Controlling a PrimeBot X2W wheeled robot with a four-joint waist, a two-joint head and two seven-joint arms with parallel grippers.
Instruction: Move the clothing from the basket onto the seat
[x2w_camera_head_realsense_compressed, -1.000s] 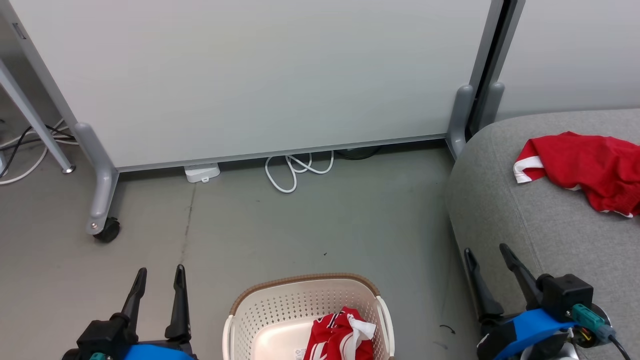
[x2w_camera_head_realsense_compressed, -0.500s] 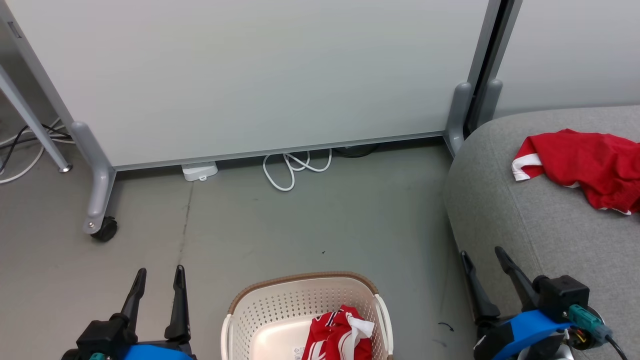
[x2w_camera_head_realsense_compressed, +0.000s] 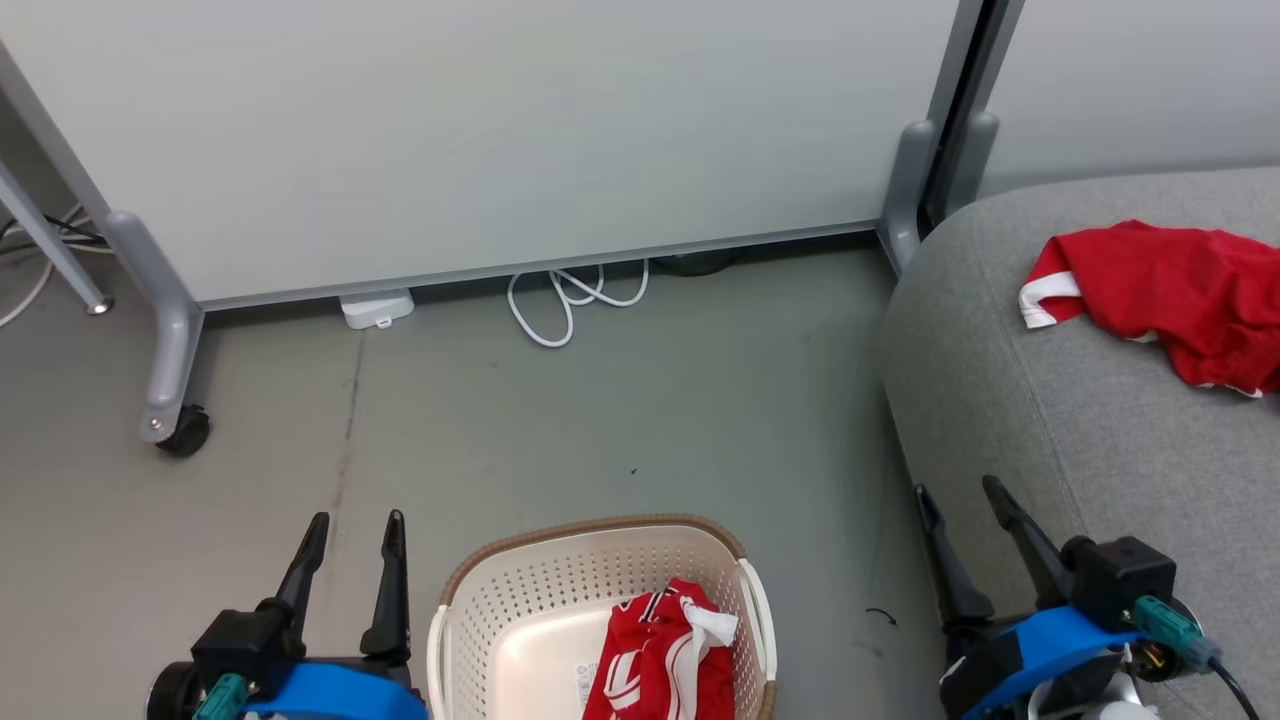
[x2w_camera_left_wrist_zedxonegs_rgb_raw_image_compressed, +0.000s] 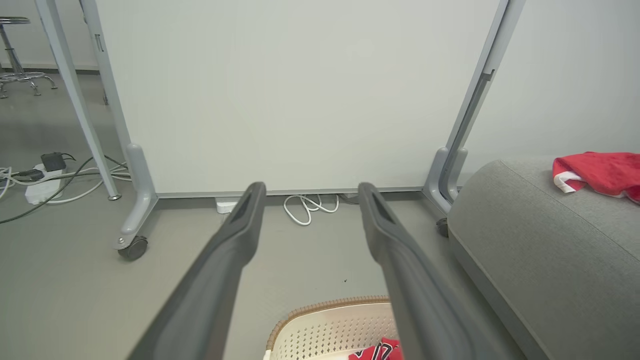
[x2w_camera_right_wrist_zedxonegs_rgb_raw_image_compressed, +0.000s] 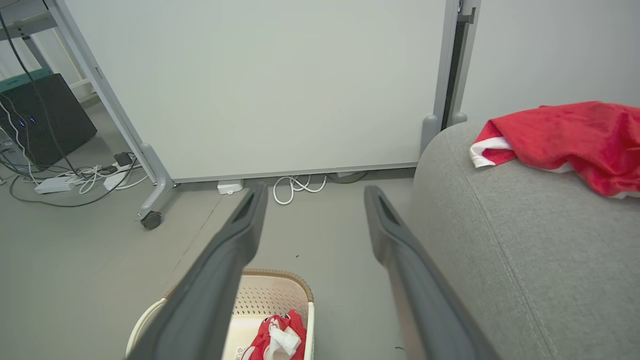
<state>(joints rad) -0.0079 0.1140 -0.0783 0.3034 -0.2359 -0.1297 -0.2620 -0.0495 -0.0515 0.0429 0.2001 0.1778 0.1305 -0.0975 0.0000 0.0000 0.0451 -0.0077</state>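
Red-and-white fabric garment (x2w_camera_head_realsense_compressed: 655, 660) lies at the cream perforated plastic basket's (x2w_camera_head_realsense_compressed: 470, 600) right wall, between left gripper (x2w_camera_head_realsense_compressed: 358, 516) and right gripper (x2w_camera_head_realsense_compressed: 954, 485), jaws wide, empty.

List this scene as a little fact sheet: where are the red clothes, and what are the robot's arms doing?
In basket: one red and white garment, bunched in the basket
On seat: one red garment lying on the grey seat
Left arm: left end effector open, empty, left of the basket
Right arm: right end effector open, empty, by the seat's edge
Also there: white cable coiled near the partition
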